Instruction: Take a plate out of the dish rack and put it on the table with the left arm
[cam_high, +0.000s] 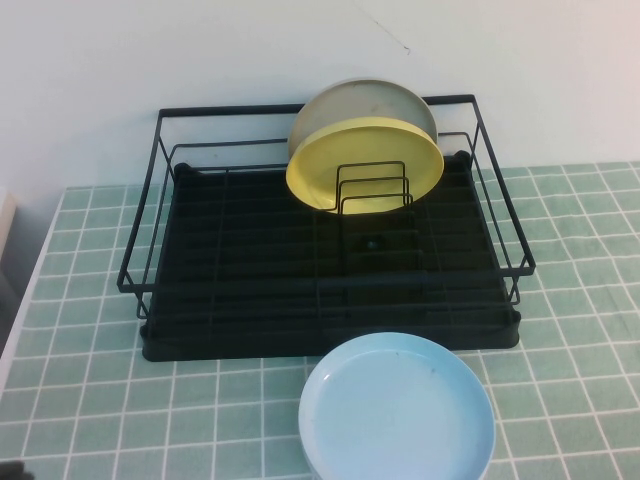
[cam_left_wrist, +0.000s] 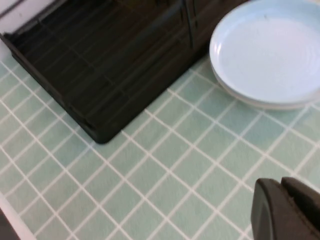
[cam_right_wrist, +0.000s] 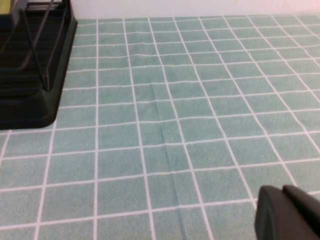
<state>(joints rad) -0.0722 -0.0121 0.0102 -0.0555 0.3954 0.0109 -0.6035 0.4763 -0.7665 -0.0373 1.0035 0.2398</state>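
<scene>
Left claw (cam_left_wrist: 287, 212) sits high over bare tile, fingers together, holding nothing, well clear of the plate (cam_left_wrist: 270, 52). Right claw (cam_right_wrist: 290, 215) is also over bare tile, off the rack's (cam_high: 330, 255) right side; only its black tip shows, so I cannot tell if it is apart or together.

Plate lies flat on the table (cam_high: 90, 300), rim just touching or nearly touching the rack's front edge. In the left wrist view a second rim seems to peek out under it, maybe another plate beneath; can't confirm.

Risks, as I judge them: the plate is smooth and glossy with a low rim, so any sweep of the left arm past it could skid it across the tiles. If it does sit on something, a nudge could rock it. Yellow plate (cam_high: 365, 168) and a pale one (cam_high: 362, 105) lean upright in the wire divider (cam_high: 372, 190); bumping the rack could tip them.

Rack: thin black wire rails, matte ribbed tray. Table: small pale green square tiles, white grout.
</scene>
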